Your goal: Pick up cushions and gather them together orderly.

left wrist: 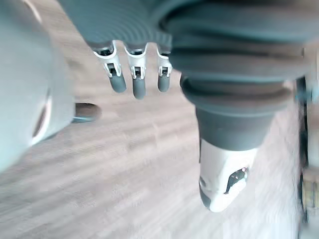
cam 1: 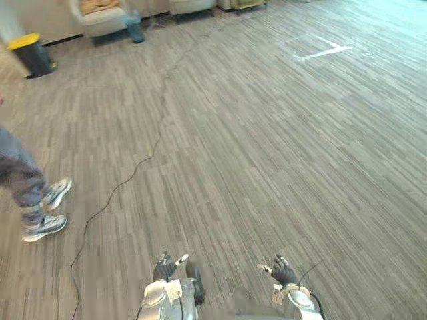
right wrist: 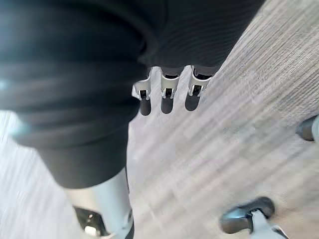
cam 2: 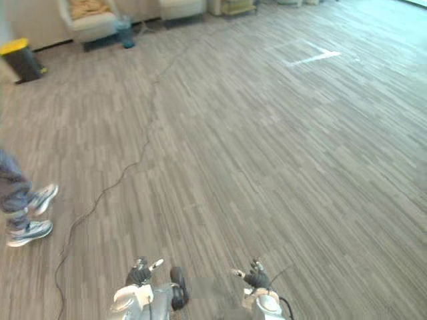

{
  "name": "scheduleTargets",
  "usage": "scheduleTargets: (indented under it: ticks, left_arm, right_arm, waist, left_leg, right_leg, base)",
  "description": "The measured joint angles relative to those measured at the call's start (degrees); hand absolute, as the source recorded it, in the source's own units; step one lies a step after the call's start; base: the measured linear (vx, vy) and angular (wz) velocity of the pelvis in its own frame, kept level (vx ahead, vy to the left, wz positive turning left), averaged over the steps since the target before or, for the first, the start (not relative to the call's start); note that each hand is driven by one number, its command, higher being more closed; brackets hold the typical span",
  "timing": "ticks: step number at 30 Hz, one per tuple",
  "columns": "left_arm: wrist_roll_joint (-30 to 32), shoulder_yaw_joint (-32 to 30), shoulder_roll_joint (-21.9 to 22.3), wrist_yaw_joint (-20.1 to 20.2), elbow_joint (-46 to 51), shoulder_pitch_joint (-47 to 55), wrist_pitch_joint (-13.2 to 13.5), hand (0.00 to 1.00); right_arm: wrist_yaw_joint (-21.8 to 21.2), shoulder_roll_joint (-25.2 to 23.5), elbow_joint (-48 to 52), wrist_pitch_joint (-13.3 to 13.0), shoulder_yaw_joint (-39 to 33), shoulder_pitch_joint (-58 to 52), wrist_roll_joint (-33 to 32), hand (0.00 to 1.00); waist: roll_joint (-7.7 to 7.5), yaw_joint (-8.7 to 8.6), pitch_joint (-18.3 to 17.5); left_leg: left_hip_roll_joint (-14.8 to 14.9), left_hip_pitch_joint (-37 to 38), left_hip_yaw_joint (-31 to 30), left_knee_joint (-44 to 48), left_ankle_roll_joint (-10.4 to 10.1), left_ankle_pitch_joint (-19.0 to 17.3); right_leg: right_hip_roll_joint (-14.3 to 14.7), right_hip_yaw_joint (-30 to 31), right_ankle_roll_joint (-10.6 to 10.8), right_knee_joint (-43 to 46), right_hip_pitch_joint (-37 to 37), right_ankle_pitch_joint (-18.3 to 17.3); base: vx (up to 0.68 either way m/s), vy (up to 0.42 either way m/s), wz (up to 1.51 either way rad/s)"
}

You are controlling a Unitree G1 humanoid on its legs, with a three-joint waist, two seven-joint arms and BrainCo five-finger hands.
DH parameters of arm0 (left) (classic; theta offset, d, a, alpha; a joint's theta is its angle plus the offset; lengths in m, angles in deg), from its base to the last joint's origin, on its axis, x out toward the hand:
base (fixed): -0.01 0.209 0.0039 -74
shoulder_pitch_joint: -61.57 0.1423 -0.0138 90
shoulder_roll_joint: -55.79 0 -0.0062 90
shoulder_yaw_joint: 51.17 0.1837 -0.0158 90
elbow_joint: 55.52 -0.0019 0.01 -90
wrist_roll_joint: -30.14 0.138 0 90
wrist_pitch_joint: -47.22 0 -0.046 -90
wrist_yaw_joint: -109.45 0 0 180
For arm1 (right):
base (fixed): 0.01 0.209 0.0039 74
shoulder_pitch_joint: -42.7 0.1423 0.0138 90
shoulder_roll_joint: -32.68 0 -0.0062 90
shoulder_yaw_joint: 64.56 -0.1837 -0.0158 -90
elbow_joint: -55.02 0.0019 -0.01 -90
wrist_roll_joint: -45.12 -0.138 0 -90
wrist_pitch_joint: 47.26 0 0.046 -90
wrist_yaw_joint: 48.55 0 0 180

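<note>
**Both hands low and slack; cushion far off on a chair**

Left hand (cam 1: 164, 269): low over the wood-pattern floor (cam 1: 267, 147). Fingers (left wrist: 138, 87) loose and apart, thumb out to the side. Its wrist view has plain floor past the fingertips, so it is gripping nothing.

Right hand (cam 1: 283, 273): level with the left hand and a little apart from it. Same posture, with fingers (right wrist: 167, 103) relaxed, thumb standing clear and floor beyond.

Cushion (cam 1: 100, 5): a tan, soft lump on the seat of a pale armchair (cam 1: 100, 23). It is far ahead of the left hand and out to its left, well apart from both hands. At that range it reads as a cushion, though it could be a folded throw.

Round the armchair:
- A small blue container (cam 1: 135, 30) sits on the floor just beside it, on the side nearer the right hand.
- A second pale chair (cam 1: 192, 5) stands further along that way.
- A dark bin with a yellow lid (cam 1: 30, 53) stands further out to the left hand's side.

Person (cam 1: 27, 187): legs in blue-grey trousers and pale trainers, on the floor well to the left of the left hand and somewhat ahead of it.

White tape mark (cam 1: 323, 48): on the floor far ahead of the right hand, off to its right.
</note>
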Motion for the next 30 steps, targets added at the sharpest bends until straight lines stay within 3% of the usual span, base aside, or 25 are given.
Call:
scheduleTargets:
  ticks: [2, 3, 4, 5, 7, 9, 10, 11, 12, 13, 14, 15, 16, 18, 19, 20, 22, 24, 26, 27, 28, 30]
  left_arm:
    - [0.1, 1.1, -0.1, 0.0, -1.3, -0.5, -0.1, 0.00]
    - [0.1, 2.4, -0.2, -0.1, -1.9, -1.1, -0.3, 0.00]
    - [0.1, 3.8, 0.0, -0.2, -3.2, -1.8, -0.8, 0.00]
    - [0.1, 5.2, 0.1, -0.6, -4.6, -2.8, -1.4, 0.00]
    - [0.1, 7.6, 0.2, -0.7, -5.7, -4.6, -1.4, 0.00]
    - [0.5, 8.6, 0.2, -0.7, -7.0, -7.6, -1.3, 0.00]
    - [0.5, 8.8, 0.2, -0.7, -7.4, -7.9, -1.3, 0.00]
    - [0.5, 9.6, 0.4, -0.7, -7.9, -8.2, -1.3, 0.00]
    - [0.5, 9.6, 0.7, -0.7, -8.0, -8.2, -1.3, 0.00]
    - [0.6, 9.6, 0.7, -0.7, -8.0, -7.9, -1.3, 0.00]
    - [0.6, 9.5, 0.9, -0.7, -8.2, -7.8, -1.3, 0.00]
    - [0.7, 9.2, 1.2, -0.5, -9.0, -7.6, -1.4, 0.00]
    - [1.7, 8.8, 1.1, -0.6, -9.6, -8.2, -1.5, 0.00]
    - [2.6, 8.0, 1.4, -0.6, -9.4, -7.6, -1.6, 0.00]
    - [2.7, 7.5, 1.3, -0.5, -9.2, -7.2, -1.6, 0.00]
    - [2.7, 6.2, 1.3, -0.6, -8.0, -6.7, -1.6, 0.00]
    - [2.6, 6.2, 1.2, -0.5, -5.9, -6.0, -1.3, 0.00]
    - [2.5, 6.4, 1.2, -0.5, -4.3, -5.8, -1.1, 0.00]
    - [2.5, 6.2, 1.2, -0.6, -4.0, -4.8, -1.2, 0.00]
    - [2.5, 6.5, 1.2, -0.6, -2.9, -4.5, -0.8, 0.00]
    - [2.4, 6.7, 1.2, -0.6, -2.8, -4.3, -0.1, 0.00]
    - [2.0, 7.0, 1.1, -0.6, -3.0, -4.4, 0.6, 0.00]
  right_arm:
    - [-0.1, -0.6, 0.2, 0.0, 0.2, -0.8, 0.1, 0.00]
    - [-0.1, -0.9, 0.3, -0.1, 0.5, -1.3, 0.1, 0.00]
    - [-0.6, -0.8, 0.6, -0.1, 0.9, -1.0, 0.5, 0.00]
    - [-0.5, -0.3, 1.8, -0.5, 0.9, -1.0, 0.5, 0.00]
    - [-0.4, 0.1, 4.0, -0.9, 0.8, -1.2, 0.5, 0.00]
    - [-0.4, -0.1, 5.3, -1.7, -1.4, -0.7, 0.5, 0.00]
    - [-0.4, -0.1, 5.3, -1.7, -1.6, -0.3, 0.4, 0.00]
    - [-0.4, 0.4, 5.3, -1.7, -2.9, 0.2, 0.4, 0.00]
    - [-0.4, 1.0, 5.0, -1.7, -3.0, 0.2, 0.4, 0.00]
    - [-0.4, 1.3, 4.7, -1.7, -2.9, 0.1, 0.3, 0.00]
    - [-0.5, 1.4, 4.7, -1.8, -3.0, -0.1, 0.1, 0.00]
    - [-0.6, 2.7, 4.6, -1.4, -3.1, 2.2, 0.3, 0.00]
    - [-0.6, 2.8, 5.1, -1.4, -3.3, 2.6, 0.5, 0.00]
    - [-0.6, 2.3, 5.0, -0.7, -2.9, 2.8, 0.7, 0.00]
    - [-0.5, 2.3, 4.9, -0.6, -2.4, 2.9, 0.7, 0.00]
    - [-0.5, 2.1, 4.9, -0.5, -0.3, 2.8, 0.6, 0.00]
    - [-0.4, 1.7, 4.9, -0.5, 1.6, 2.7, 0.4, 0.00]
    - [-0.4, 1.8, 4.9, -0.5, 1.3, 2.7, 0.4, 0.00]
    - [-0.3, 2.1, 5.0, -0.5, 1.0, 3.0, 0.4, 0.00]
    - [-0.3, 2.5, 5.0, -0.4, 0.9, 2.9, 0.4, 0.00]
    - [-0.3, 2.7, 4.9, -0.5, 0.8, 2.9, 0.4, 0.00]
    - [-0.4, 2.8, 3.3, -0.7, -0.5, 3.0, 0.4, 0.00]
  waist:
    - [-1.83, -0.40, -0.5]
    - [-1.06, -0.74, 0.4]
    - [-0.44, -0.77, 0.9]
    - [0.16, -1.34, 1.3]
    - [1.35, -2.92, 1.9]
    - [1.98, -4.72, 2.7]
    - [2.21, -4.80, 2.9]
    - [3.21, -4.86, 3.7]
    - [4.05, -5.01, 4.2]
    - [3.82, -5.23, 4.2]
    - [3.77, -5.40, 4.3]
    - [6.57, -5.65, 4.8]
    - [6.60, -6.48, 5.9]
    - [7.44, -6.13, 6.6]
    - [7.33, -6.00, 6.8]
    - [6.21, -5.20, 7.6]
    - [3.75, -4.01, 8.2]
    - [3.99, -3.02, 8.2]
    - [4.33, -2.99, 8.2]
    - [4.36, -2.71, 8.4]
    - [4.33, -2.08, 8.3]
    - [5.65, -1.53, 7.6]
  left_leg:
    - [-0.2, 4.1, 2.9, 1.5, 1.3, -4.0]
    - [-0.2, 7.8, 3.4, 0.2, 1.0, -6.2]
    - [-0.2, 13.2, 4.4, -2.7, -1.2, -8.8]
    - [-0.1, 17.4, 5.7, -4.6, -1.1, -10.2]
    - [0.0, 23.2, 6.4, -8.4, -1.0, -10.8]
    - [0.5, 28.7, 8.2, -10.7, -1.0, -10.8]
    - [0.7, 29.9, 8.7, -10.8, -1.0, -10.8]
    - [1.3, 33.3, 9.8, -11.1, -1.0, -10.8]
    - [1.6, 35.4, 10.6, -11.9, -1.0, -10.8]
    - [0.3, 38.4, 11.4, -12.8, -1.4, -10.6]
    - [0.0, 39.6, 11.4, -12.8, -2.1, -10.5]
    - [3.2, 41.5, 12.4, -11.5, -7.2, -7.6]
    - [5.5, 39.7, 10.3, -3.7, -10.5, -2.9]
    - [13.0, 30.7, 3.4, 22.0, -6.4, 7.8]
    - [14.4, 27.7, 1.8, 29.3, -6.2, 7.7]
    - [16.2, 22.6, 0.0, 41.3, -7.5, 4.8]
    - [16.0, 15.1, 0.4, 46.1, -7.1, 0.0]
    - [16.3, 6.9, 1.2, 42.7, -5.8, -4.0]
    - [14.2, 1.2, 1.8, 33.0, -4.4, -6.8]
    - [10.2, -0.9, 1.2, 20.7, -4.5, -6.8]
    - [6.0, -1.7, -2.0, 7.3, -6.1, -5.3]
    - [3.0, -4.0, -6.6, -4.5, -8.3, -2.4]
  right_leg:
    - [-0.5, -0.8, 6.9, 13.0, -4.5, 4.4]
    - [-0.1, -3.0, 12.4, 22.8, -8.5, 10.4]
    - [-0.1, -6.6, 12.1, 35.1, -14.5, 12.9]
    - [0.1, -9.8, 8.9, 41.8, -19.1, 11.1]
    - [0.1, -17.3, 5.8, 44.7, -25.9, 8.6]
    - [-1.2, -25.6, 3.5, 38.2, -34.9, 6.9]
    - [-1.6, -27.2, 3.2, 35.2, -36.0, 7.0]
    - [-2.0, -30.9, 1.7, 26.4, -38.1, 8.3]
    - [-1.9, -32.8, -0.1, 18.8, -38.7, 11.0]
    - [-2.0, -33.4, -1.1, 6.7, -38.8, 18.0]
    - [-2.0, -33.3, -4.4, 6.1, -38.7, 24.2]
    - [-0.1, -34.3, -8.0, 10.7, -38.8, 21.7]
    - [0.0, -34.4, -8.1, 14.6, -37.9, 16.9]
    - [3.1, -32.3, -8.0, 12.0, -31.2, 13.1]
    - [4.2, -31.3, -8.1, 10.5, -28.8, 12.8]
    - [5.9, -28.5, -8.1, 6.6, -21.7, 12.7]
    - [6.5, -24.1, -8.1, -1.0, -11.3, 12.4]
    - [7.1, -20.9, -7.7, -6.7, -5.7, 11.3]
    - [7.2, -17.9, -7.5, -9.6, -1.0, 10.6]
    - [6.7, -15.0, -6.7, -10.3, 1.9, 9.8]
    - [6.0, -12.2, -5.9, -10.3, 3.9, 8.8]
    - [6.7, -6.7, -3.9, -10.3, 5.9, 7.6]
  base:
    - [0.78, 0.280, -1.03]
    - [0.71, 0.294, -1.09]
    - [0.64, 0.269, -1.09]
    - [0.72, 0.294, -0.87]
    - [0.57, 0.212, -0.32]
    - [0.59, 0.146, -0.04]
    - [0.63, 0.049, -0.07]
    - [0.66, -0.012, -0.14]
    - [0.82, -0.048, -0.09]
    - [0.71, -0.057, -0.01]
    - [0.76, -0.079, -0.31]
    - [0.79, -0.133, -0.26]
    - [0.92, -0.250, -0.34]
    - [0.77, -0.284, -0.37]
    - [0.69, -0.212, -0.91]
    - [0.67, -0.172, -1.04]
    - [0.65, -0.137, -1.02]
    - [0.51, -0.024, -0.93]
    - [0.56, 0.027, -0.80]
    - [0.60, 0.096, -0.93]
    - [0.62, 0.133, -1.04]
    - [0.66, 0.233, -1.43]
